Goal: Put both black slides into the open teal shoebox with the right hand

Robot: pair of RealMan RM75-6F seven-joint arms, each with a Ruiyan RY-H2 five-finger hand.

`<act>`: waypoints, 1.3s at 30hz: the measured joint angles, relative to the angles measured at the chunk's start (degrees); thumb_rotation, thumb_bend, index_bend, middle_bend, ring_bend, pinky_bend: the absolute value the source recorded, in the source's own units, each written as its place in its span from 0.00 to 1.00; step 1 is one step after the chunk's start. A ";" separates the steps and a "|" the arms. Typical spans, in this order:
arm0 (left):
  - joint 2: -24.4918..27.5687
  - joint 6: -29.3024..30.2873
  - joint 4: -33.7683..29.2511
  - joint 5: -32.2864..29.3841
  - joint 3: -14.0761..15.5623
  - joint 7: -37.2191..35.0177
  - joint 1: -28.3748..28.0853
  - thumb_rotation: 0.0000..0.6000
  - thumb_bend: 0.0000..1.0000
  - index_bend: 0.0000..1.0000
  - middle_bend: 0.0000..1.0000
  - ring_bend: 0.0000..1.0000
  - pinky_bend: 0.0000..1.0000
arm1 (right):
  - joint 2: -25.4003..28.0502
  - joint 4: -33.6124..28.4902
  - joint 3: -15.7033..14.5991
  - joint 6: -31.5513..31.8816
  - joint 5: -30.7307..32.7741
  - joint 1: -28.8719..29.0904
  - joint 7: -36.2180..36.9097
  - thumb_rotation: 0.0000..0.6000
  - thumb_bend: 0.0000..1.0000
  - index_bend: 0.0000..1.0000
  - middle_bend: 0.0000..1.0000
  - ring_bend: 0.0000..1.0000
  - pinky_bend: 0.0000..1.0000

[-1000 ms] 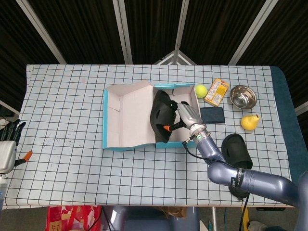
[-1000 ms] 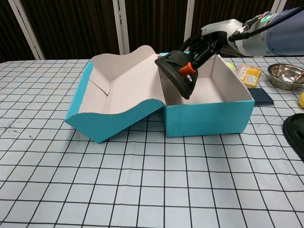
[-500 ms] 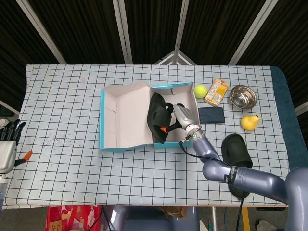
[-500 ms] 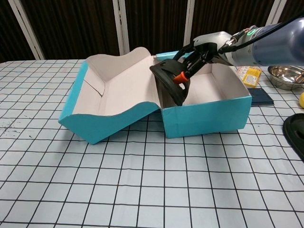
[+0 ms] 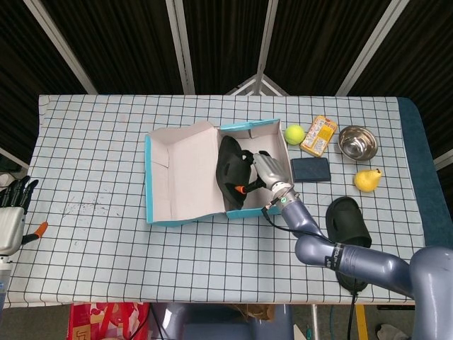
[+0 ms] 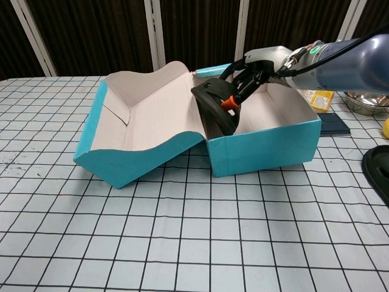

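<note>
The open teal shoebox [image 5: 185,217] [image 6: 261,152] stands mid-table with its lid folded out to the left. My right hand [image 5: 269,168] [image 6: 258,67] holds one black slide [image 5: 230,170] [image 6: 216,103] tilted on edge inside the box, against its left wall. The second black slide [image 5: 348,221] [image 6: 380,165] lies flat on the table to the right of the box, beside my right forearm. My left hand [image 5: 13,202] hangs at the far left edge of the head view, off the table, fingers apart and holding nothing.
Behind and right of the box are a tennis ball [image 5: 295,133], a yellow packet [image 5: 319,134] [image 6: 317,96], a steel bowl [image 5: 357,142] [image 6: 368,97], a dark flat case [image 5: 311,169] [image 6: 334,123] and a yellow pear [image 5: 367,179]. The table's right edge runs close to the pear.
The right hand has pushed the slide lower and leftward into the box, and the whole box with its lid has shifted a little to the left.
</note>
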 measured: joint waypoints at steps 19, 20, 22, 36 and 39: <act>-0.01 -0.30 -0.19 -0.13 0.08 0.28 -0.09 1.00 0.36 0.08 0.00 0.00 0.11 | -2.16 3.69 -0.80 -1.24 -6.70 -1.74 3.16 1.00 0.50 0.77 0.53 0.28 0.00; -0.01 -0.30 -0.20 -0.12 0.09 0.27 -0.09 1.00 0.36 0.08 0.00 0.00 0.11 | -2.29 3.93 -0.82 -1.36 -7.03 -1.85 3.41 1.00 0.50 0.77 0.53 0.28 0.00; 0.01 -0.34 -0.23 -0.13 0.10 0.27 -0.10 1.00 0.36 0.09 0.00 0.00 0.11 | -2.61 4.52 -0.88 -1.62 -7.71 -2.08 3.79 1.00 0.50 0.77 0.53 0.28 0.00; 0.09 -0.36 -0.24 -0.23 0.09 0.17 -0.06 1.00 0.36 0.09 0.00 0.00 0.11 | -5.26 8.23 -1.34 -2.32 -14.41 -3.57 6.82 1.00 0.50 0.77 0.53 0.28 0.00; 0.11 -0.36 -0.24 -0.25 0.07 0.17 -0.06 1.00 0.36 0.09 0.00 0.00 0.11 | -5.87 8.99 -1.39 -2.08 -16.87 -4.03 7.85 1.00 0.50 0.77 0.53 0.28 0.00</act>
